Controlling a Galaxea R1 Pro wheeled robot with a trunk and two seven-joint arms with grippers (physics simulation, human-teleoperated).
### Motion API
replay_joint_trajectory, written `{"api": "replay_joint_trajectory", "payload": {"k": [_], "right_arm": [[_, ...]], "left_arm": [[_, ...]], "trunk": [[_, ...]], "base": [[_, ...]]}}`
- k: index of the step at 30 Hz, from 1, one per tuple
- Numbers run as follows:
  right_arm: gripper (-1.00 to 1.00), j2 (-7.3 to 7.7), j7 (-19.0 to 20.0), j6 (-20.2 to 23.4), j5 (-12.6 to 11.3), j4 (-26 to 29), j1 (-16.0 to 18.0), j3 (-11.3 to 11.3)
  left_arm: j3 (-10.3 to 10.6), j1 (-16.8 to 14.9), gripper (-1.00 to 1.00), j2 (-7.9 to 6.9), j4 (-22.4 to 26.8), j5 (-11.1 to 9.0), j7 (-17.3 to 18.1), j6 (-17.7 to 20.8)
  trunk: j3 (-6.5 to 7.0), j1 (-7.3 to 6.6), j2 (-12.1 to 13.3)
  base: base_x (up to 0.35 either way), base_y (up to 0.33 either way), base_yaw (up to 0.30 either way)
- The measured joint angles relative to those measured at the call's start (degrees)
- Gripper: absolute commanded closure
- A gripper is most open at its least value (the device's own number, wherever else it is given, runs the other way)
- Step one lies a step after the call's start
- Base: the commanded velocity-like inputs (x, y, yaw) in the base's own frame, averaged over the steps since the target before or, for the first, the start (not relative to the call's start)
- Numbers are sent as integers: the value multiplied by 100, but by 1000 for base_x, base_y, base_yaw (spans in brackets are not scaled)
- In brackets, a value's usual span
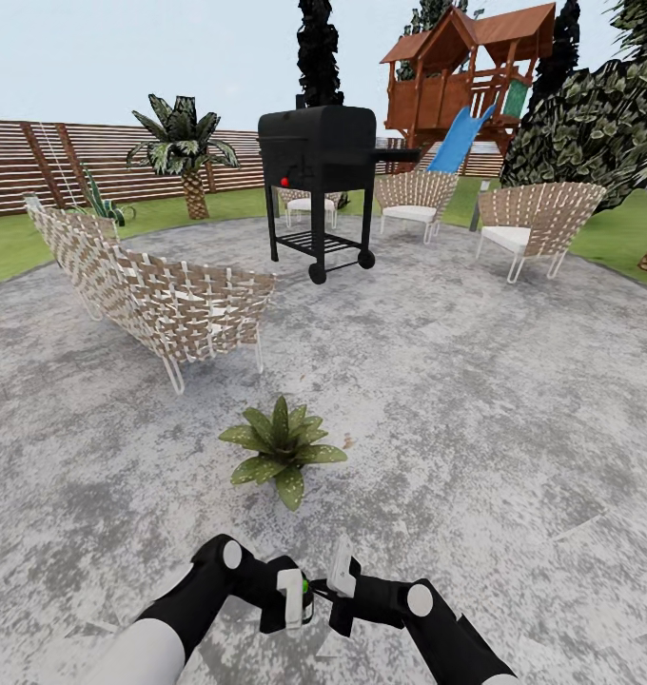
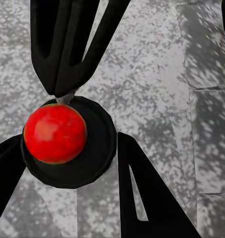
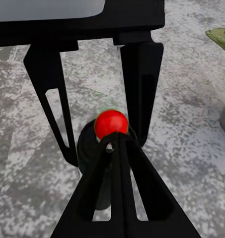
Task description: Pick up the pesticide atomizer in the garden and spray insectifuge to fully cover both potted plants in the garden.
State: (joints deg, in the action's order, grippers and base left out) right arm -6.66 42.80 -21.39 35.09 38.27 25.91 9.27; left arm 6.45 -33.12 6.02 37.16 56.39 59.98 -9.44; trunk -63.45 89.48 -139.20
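The pesticide atomizer (image 1: pixel 305 588), a small dark bottle with a round red top, hangs low over the stone patio between my two grippers. My left gripper (image 1: pixel 301 594) is shut on the bottle's body (image 2: pixel 92 163), one finger on each side. My right gripper (image 1: pixel 327 588) is shut, its joined fingertips (image 3: pixel 111 145) resting against the red top (image 3: pixel 111 123). One potted plant (image 1: pixel 283 450), a low rosette of pointed green leaves, stands on the patio just beyond the grippers; its leaf tips (image 3: pixel 219 37) show in the right wrist view.
A wicker bench (image 1: pixel 162 295) stands beyond the plant on the left. A black grill (image 1: pixel 319 152) and wicker chairs (image 1: pixel 533 224) sit farther back. Behind them are a wooden playhouse with a blue slide (image 1: pixel 461 138), a slatted fence (image 1: pixel 38 162) and a palm (image 1: pixel 186 143).
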Motion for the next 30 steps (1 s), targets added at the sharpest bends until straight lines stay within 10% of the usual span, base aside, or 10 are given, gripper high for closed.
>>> {"api": "replay_joint_trajectory", "payload": {"k": [9,18,19,23,26,30], "right_arm": [[100,0,0,1,6,-2,0,-5],[100,45,8,-2,22,-1,0,-13],[-100,70,8,-2,25,0,0,-14],[-100,219,-3,5,25,-8,0,-19],[-100,361,-219,20,22,-12,0,-21],[-100,748,-1978,248,-5,-874,-5,-41]], "left_arm": [[11,0,100,-66,-37,24,-7,0],[-60,162,100,-1244,-471,48,-21,-17],[-66,176,100,-1413,-501,23,-45,-21],[-115,194,100,-1695,-1041,-23,-698,-28],[-342,194,100,-1712,-1763,-34,-1886,-46],[-955,195,100,-1698,-2463,-1010,-2875,-51]], "trunk": [[0,0,0],[0,0,0],[0,0,0],[0,0,0],[0,0,0],[-1,1,0]], "base": [[0,0,0],[0,0,0],[0,0,0],[0,0,0],[0,0,0],[0,0,0]]}}
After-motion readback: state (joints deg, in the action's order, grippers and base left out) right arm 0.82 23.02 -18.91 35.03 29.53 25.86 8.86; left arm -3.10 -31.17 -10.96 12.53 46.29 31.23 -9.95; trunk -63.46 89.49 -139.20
